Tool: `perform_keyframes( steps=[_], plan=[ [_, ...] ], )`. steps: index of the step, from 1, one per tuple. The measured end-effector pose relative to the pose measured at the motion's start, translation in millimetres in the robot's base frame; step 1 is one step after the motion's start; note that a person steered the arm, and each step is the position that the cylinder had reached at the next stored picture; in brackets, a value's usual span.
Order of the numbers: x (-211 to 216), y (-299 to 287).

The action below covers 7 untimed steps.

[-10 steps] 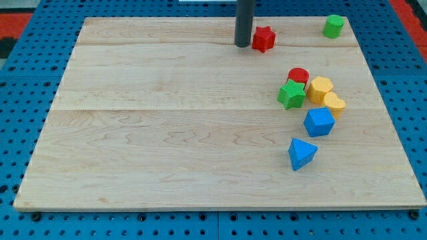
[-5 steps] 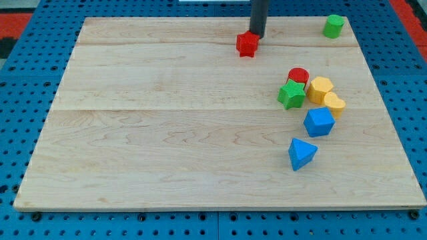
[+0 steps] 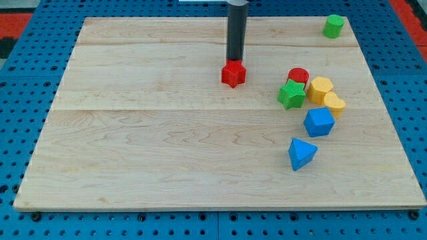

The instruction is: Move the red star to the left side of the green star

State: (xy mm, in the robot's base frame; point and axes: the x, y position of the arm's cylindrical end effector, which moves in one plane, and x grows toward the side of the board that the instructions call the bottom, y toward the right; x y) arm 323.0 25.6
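My tip [image 3: 235,61], a bare rod with no gripper, touches the red star's [image 3: 233,74] top edge; the star sits left of the green star [image 3: 291,95] but well apart.

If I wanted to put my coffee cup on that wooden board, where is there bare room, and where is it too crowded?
The whole stretch from the board's left edge to the red star is bare, as is the bottom strip left of the blue pyramid. My tip touches the red star's top side. The view's right is crowded: green star, red cylinder, two yellow blocks, blue block.

Bright, even overhead light; soft short shadows; sharp focus, no glare.
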Motion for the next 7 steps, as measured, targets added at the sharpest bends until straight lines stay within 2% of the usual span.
perform_keyframes(
  steps=[2,4,5,6,7],
  plan=[
    [5.4,-28.2],
    [60.8,4.5],
    [48.6,-15.7],
    [28.4,-2.0],
    [28.7,60.6]
  ],
)
